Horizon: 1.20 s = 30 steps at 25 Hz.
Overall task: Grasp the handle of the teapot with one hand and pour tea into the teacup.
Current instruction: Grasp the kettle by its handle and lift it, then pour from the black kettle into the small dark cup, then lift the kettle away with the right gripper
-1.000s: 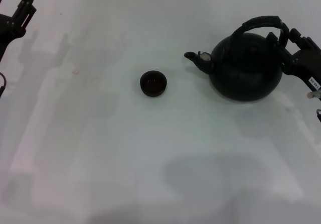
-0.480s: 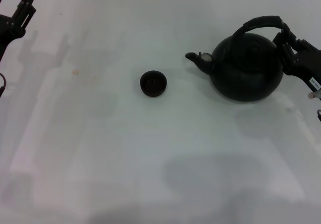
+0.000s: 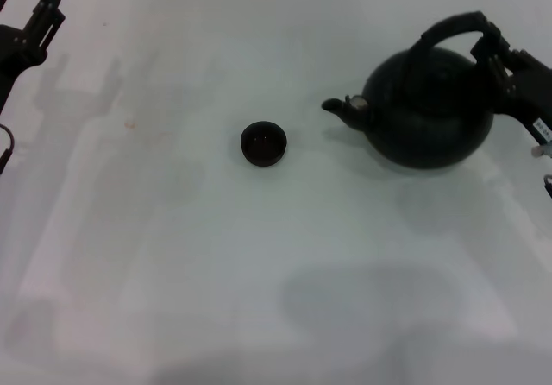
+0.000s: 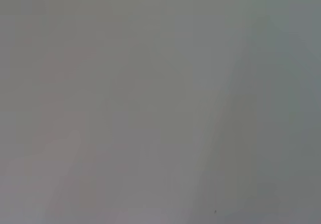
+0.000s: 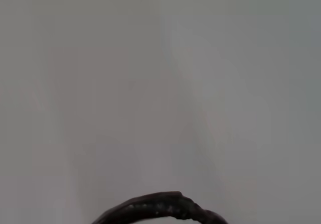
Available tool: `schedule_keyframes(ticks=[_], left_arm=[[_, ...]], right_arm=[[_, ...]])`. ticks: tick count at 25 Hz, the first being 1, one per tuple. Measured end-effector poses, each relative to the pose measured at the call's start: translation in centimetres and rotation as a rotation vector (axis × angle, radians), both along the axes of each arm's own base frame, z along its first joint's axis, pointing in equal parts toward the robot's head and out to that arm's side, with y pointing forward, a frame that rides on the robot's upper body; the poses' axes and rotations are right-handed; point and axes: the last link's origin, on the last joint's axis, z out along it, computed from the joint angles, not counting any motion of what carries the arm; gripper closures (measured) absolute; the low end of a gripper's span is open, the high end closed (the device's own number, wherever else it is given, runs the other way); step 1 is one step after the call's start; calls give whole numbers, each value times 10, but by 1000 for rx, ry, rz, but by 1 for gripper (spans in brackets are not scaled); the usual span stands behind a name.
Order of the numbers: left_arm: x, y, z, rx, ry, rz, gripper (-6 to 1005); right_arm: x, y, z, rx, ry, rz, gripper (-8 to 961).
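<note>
The round black teapot (image 3: pixel 429 109) is at the right of the table, its spout (image 3: pixel 339 107) pointing left toward the teacup (image 3: pixel 263 143). My right gripper (image 3: pixel 493 50) is shut on the right end of the arched black handle (image 3: pixel 444 29). The pot's shadow lies on the table below it. The small black teacup stands alone at the table's middle, well left of the spout. The tea is hidden; the cup's inside only looks dark. The right wrist view shows just an arc of the handle (image 5: pixel 160 206) over the white table. My left gripper (image 3: pixel 41 15) is parked at the far left.
The white table (image 3: pixel 259 264) stretches from the cup to the near edge. A faint small stain (image 3: pixel 130 125) marks the cloth left of the cup. The left wrist view shows only plain white surface.
The teapot has risen a little and shifted slightly right, with my right gripper moving up along with its handle. The teacup and the left arm have not moved.
</note>
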Motion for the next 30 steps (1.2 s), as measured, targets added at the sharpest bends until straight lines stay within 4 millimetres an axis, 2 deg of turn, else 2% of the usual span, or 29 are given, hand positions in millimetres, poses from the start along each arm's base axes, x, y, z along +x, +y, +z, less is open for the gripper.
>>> schedule_keyframes(ticks=[5, 11, 19, 30], left_arm=[[0, 0, 0, 0, -1, 1, 164], [0, 0, -1, -5, 1, 1, 164], [2, -1, -3, -11, -10, -2, 164], [1, -1, -3, -8, -13, 1, 164]], right_arm=[[-15, 12, 1, 14, -22, 73, 763], [-40, 34, -2, 71, -169, 190, 767], [-49, 41, -4, 111, -272, 243, 768], [-58, 40, -10, 152, -371, 305, 785]])
